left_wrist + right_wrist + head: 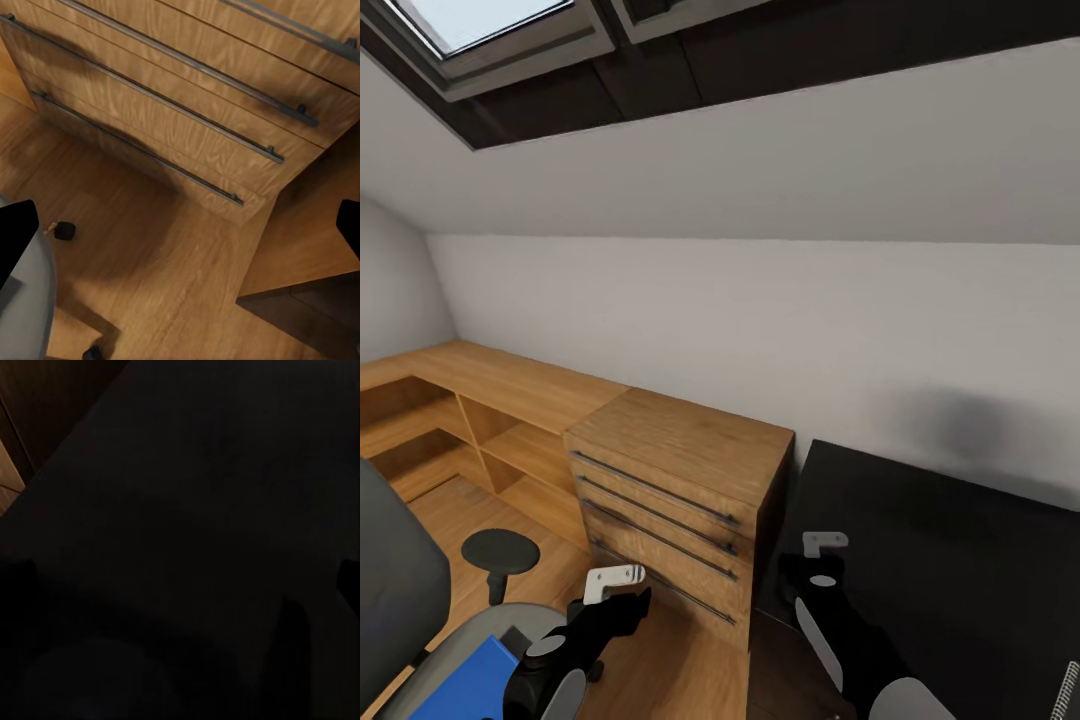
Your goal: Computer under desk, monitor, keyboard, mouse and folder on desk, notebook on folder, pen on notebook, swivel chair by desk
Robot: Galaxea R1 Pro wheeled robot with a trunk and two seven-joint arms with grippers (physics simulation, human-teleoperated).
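At the bottom left of the head view we see the folder (465,680), bright blue and flat on the seat of the swivel chair (400,590), whose grey back rises along the left edge and whose black armrest pad sits a little farther in. Just right of the folder hangs our left gripper (622,590), empty; in the left wrist view its dark fingertips (16,232) stand at opposite edges of the frame, so we read it as spread wide, with wooden floor and the drawer chest (187,97) below it. Our right gripper (824,560) sits in the lower middle of the head view over the near corner of the desk (960,570); it holds nothing we can see, and its wrist view is too dark for us to tell how far its fingers stand apart.

At the bottom right corner a sliver of pale ribbed edge shows; we cannot tell what it is. Farther back, the light wooden drawer chest (680,480) stands just beside the black desk top, with low wooden shelving (470,410) running off to the left under the sloped white wall.

We judge the step in hand to be moving the folder to the desk. Next we need to bring the left gripper back over the seat, down to the folder's edge.
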